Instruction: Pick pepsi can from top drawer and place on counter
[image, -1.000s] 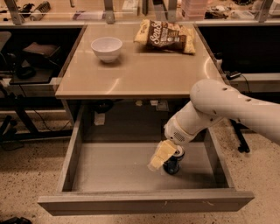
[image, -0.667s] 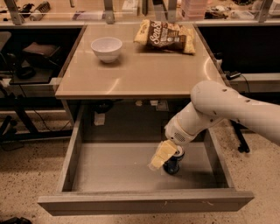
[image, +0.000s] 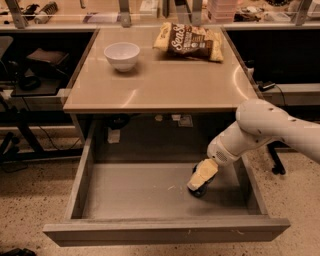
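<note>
The pepsi can (image: 200, 191) stands in the top drawer (image: 130, 192), on its bare floor near the right wall. Only a dark sliver of the can shows below my gripper. My gripper (image: 202, 176), with pale yellow tips on a white arm (image: 260, 127), reaches down from the right and sits right at the can, covering most of it. The drawer is pulled fully out under the counter (image: 165, 82).
A white bowl (image: 122, 55) stands at the back left of the counter and a brown-yellow snack bag (image: 190, 41) lies at the back right. The drawer's front panel (image: 165, 232) and side walls ring the can. Dark desks with cables flank the counter.
My arm and gripper have shifted a little to the right, from beside the can's left to over the can. The can and drawer have not moved.
</note>
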